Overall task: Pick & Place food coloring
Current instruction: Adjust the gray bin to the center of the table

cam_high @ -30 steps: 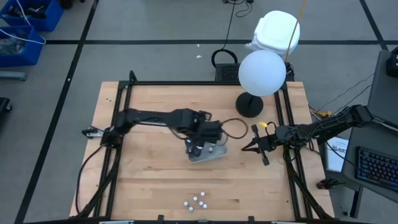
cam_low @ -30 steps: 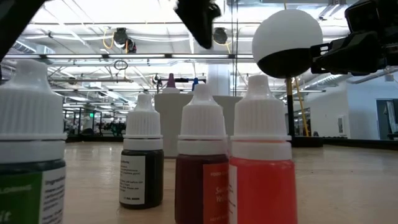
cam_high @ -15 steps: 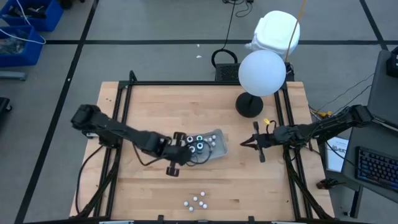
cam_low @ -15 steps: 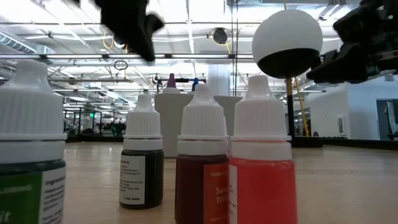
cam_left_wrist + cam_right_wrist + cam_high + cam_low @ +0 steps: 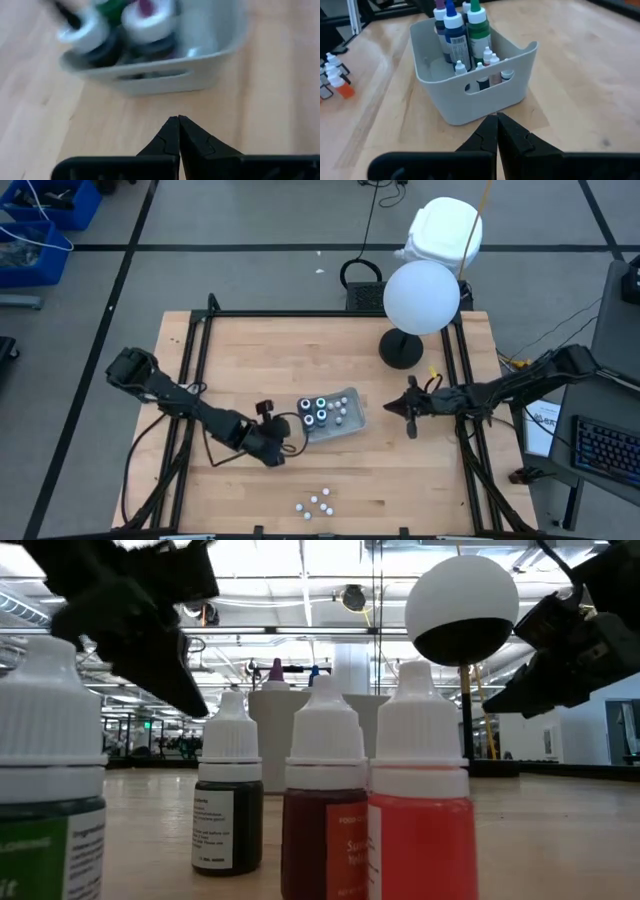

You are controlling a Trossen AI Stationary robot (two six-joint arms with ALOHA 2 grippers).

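A pale tray (image 5: 331, 418) stands mid-table and holds taller bottles (image 5: 455, 35) with green- and blue-ringed tops (image 5: 320, 409), along with small droppers. Several small food coloring bottles (image 5: 315, 503) with white caps stand by the near edge. They fill the low view (image 5: 322, 810) and show in the right wrist view (image 5: 334, 75). My left gripper (image 5: 282, 428) is shut and holds nothing. It sits low, just left of the tray and pointing at its wall (image 5: 150, 82). My right gripper (image 5: 407, 408) is also shut and holds nothing, right of the tray and facing it (image 5: 497, 120).
A black-footed lamp with a white globe (image 5: 421, 297) stands at the far right of the table. Black frame rails (image 5: 195, 380) run along the left and right sides. Bare wood lies between the tray and the small bottles.
My left gripper has left its place above the tray. It has swung down toward the table's near-left and now sits low beside the tray's left wall, pointing at it. The tray and bottles stay put. My right gripper has sunk a little.
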